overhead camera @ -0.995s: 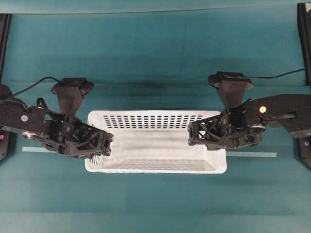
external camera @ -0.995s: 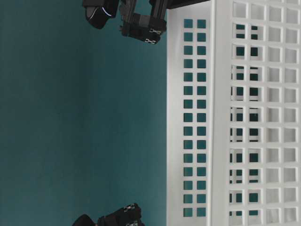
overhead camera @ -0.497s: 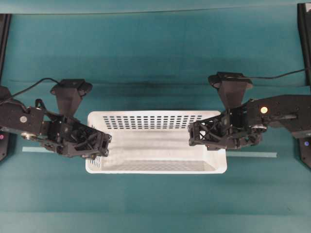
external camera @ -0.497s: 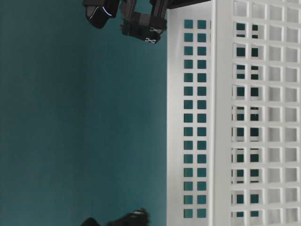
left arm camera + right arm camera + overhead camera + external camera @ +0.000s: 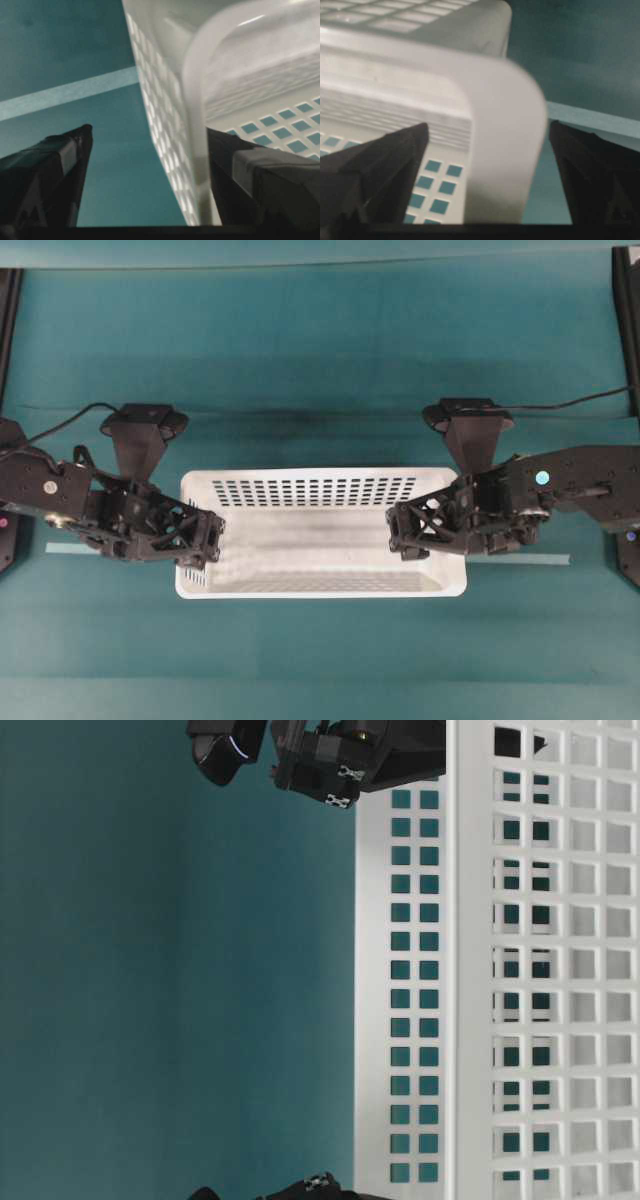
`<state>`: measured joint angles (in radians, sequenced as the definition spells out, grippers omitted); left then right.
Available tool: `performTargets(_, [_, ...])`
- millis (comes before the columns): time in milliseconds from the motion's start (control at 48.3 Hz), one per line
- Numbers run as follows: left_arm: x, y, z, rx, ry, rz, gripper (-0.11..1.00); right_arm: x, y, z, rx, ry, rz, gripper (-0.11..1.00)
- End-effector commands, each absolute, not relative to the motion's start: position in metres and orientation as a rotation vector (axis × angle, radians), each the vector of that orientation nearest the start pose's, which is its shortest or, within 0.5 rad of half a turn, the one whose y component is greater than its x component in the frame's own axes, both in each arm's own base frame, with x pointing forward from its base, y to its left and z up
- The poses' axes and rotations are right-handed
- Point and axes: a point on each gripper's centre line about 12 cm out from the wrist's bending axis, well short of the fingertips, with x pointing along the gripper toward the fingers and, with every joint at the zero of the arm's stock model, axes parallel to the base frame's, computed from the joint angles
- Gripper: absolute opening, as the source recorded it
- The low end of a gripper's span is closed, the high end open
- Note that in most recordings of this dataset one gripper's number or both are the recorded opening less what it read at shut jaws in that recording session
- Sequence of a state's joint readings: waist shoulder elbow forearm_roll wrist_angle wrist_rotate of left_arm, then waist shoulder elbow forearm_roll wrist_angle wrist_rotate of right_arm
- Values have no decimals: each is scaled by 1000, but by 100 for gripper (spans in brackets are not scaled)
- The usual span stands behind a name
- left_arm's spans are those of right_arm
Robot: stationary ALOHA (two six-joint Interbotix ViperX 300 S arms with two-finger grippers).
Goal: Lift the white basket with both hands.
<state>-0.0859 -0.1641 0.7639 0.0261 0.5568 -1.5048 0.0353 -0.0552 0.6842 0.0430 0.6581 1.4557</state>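
Teal bench (image 5: 320, 350) carried the white basket (image 5: 320, 540) at center. L end effector (image 5: 200, 540) straddled the basket's left rim w/ fingers (image 5: 50, 175) spread, not gripping. R end effector (image 5: 405, 532) sat likewise over the right rim, released. Both placed at opposite ends, prob. for a balanced two-sided lift; basket not held.

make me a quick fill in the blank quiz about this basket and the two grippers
1. The basket is colored ____.
2. Each gripper's fingers straddle the basket's ____, one finger inside and one outside.
3. The left gripper and right gripper both have their jaws ____.
4. The table covering is ____.

Missing words: white; rim; open; teal
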Motion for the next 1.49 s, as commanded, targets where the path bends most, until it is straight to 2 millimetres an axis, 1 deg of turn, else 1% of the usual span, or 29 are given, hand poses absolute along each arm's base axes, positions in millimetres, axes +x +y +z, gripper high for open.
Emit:
performTargets(0, [307,-26,160,-1250,946,766,84,320,13,141,1256,1059,-903,97])
performTargets(104, [307,-26,162,-1250,943,762,84,318,12,146,1262,1055,-905,97])
performTargets(249, [304,-25,176,-1266,911,733,84,316,7,163,1279,1028,-895,97])
performTargets(435, [297,-25,192,-1280,882,708,84,308,2,179,1292,1018,-906,97])
performTargets(559, [291,-24,204,-1285,871,701,84,305,0,198,1304,994,-890,97])
performTargets(642, [286,-24,213,-1294,855,685,84,299,-1,210,1308,988,-886,97])
performTargets(870, [272,-22,245,-1326,770,606,84,286,-1,241,1324,938,-833,97])
performTargets(995, [264,-22,259,-1336,728,563,84,280,-1,259,1329,876,-766,97])
performTargets(1160, [248,-20,273,-1309,682,492,84,277,-2,270,1281,774,-633,97])
performTargets(1347, [232,-18,284,-1257,639,423,84,275,-5,288,1221,582,-445,96])
performTargets(1471, [227,-17,296,-1185,573,331,84,270,-8,300,1143,479,-352,95])
